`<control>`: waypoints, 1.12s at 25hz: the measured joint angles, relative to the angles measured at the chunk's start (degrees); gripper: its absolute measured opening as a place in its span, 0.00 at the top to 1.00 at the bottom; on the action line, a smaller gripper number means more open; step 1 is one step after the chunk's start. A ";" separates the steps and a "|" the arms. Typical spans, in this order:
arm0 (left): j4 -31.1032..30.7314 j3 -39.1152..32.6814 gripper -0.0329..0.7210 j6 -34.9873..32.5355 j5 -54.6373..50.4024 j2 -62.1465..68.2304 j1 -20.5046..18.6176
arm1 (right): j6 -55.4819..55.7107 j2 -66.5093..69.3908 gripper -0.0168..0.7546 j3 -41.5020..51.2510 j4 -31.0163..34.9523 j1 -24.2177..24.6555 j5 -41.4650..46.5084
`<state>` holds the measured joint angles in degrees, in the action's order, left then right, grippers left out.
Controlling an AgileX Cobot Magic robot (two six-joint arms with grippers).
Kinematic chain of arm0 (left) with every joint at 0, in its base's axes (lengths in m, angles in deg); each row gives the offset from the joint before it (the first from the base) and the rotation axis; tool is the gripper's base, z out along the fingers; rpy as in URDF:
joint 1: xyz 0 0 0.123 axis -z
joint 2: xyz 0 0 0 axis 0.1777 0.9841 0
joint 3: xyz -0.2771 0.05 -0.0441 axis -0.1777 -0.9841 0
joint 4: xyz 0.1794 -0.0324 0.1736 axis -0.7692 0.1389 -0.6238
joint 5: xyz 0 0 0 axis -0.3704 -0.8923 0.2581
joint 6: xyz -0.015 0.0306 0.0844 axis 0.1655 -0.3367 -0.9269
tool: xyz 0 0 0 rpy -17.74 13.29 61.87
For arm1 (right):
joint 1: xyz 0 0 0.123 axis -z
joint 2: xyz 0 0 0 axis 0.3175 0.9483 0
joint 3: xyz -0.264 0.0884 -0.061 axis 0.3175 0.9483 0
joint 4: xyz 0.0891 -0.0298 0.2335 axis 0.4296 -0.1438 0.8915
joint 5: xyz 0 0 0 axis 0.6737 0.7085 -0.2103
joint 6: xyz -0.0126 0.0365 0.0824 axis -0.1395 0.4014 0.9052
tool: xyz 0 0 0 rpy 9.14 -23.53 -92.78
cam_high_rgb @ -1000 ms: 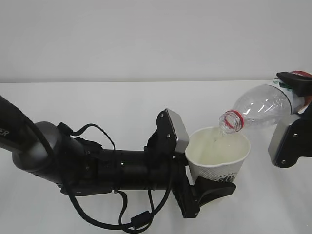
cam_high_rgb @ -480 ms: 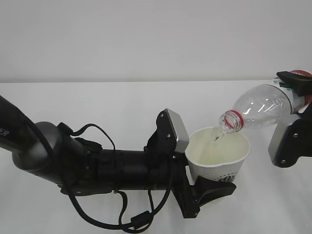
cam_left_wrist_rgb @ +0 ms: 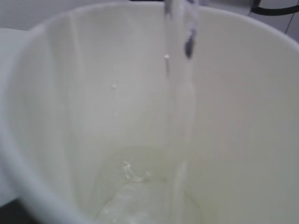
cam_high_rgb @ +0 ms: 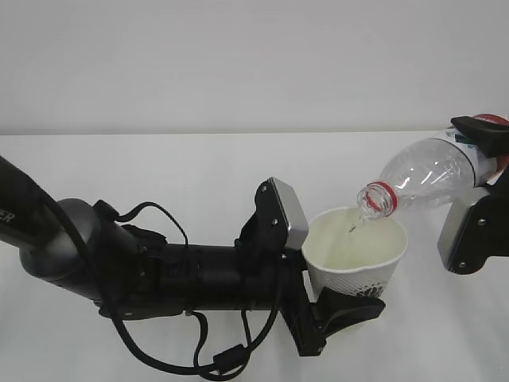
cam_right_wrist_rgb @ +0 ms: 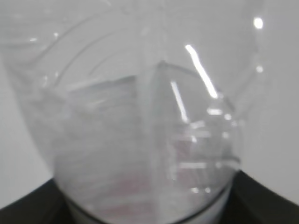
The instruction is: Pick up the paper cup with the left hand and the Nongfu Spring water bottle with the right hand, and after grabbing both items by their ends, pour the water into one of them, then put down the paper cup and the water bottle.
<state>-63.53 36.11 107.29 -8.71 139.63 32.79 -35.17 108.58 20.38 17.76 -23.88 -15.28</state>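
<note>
Paper cup (cam_high_rgb: 355,256) is gripped by left claw (cam_high_rgb: 338,306); bottle (cam_high_rgb: 429,177), clamped in right claw (cam_high_rgb: 485,171), is tilted above it, water (cam_left_wrist_rgb: 180,93) being poured. Set-down remains.

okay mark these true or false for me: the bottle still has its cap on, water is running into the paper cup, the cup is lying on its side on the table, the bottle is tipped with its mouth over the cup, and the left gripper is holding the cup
1. The bottle has its cap on. False: the Nongfu Spring water bottle has an open mouth, with only a red neck ring.
2. Water runs into the paper cup. True: a thin stream of water falls into the paper cup.
3. The cup lies on its side. False: it is upright, opening upward.
4. The bottle is tipped, mouth over the cup. True.
5. The left hand holds the cup. True: the left hand grips its lower part.
</note>
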 joint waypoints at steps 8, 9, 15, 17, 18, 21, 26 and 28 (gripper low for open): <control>0.00 0.00 0.24 0.00 0.00 0.00 0.00 | 0.00 0.00 0.37 0.00 -0.10 0.00 -0.12; 0.00 0.00 0.24 0.00 0.00 0.00 0.00 | 0.00 0.00 0.37 0.00 -0.10 0.00 -0.12; 0.00 0.00 0.24 0.00 0.00 0.00 0.00 | 0.00 0.00 0.37 0.00 -0.10 0.00 -0.12; 0.00 0.00 0.24 0.00 0.00 0.00 0.00 | 0.00 0.00 0.37 0.00 -0.10 0.00 -0.12; 0.00 0.00 0.24 0.00 0.00 0.00 0.00 | 0.00 0.00 0.37 0.00 -0.12 0.00 -0.12; 0.00 0.00 0.24 0.00 0.00 0.00 0.00 | 0.00 0.00 0.37 0.00 -0.22 0.00 -0.12; 0.00 0.00 0.24 0.00 0.00 0.00 0.00 | 0.00 0.00 0.37 0.00 -0.48 0.00 -0.12; 0.00 0.00 0.24 0.00 0.00 0.00 0.00 | 0.00 0.00 0.37 0.00 -0.58 0.00 -0.12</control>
<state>-63.53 36.11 107.29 -8.71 139.63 32.79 -35.17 108.58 20.38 17.18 -23.88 -15.39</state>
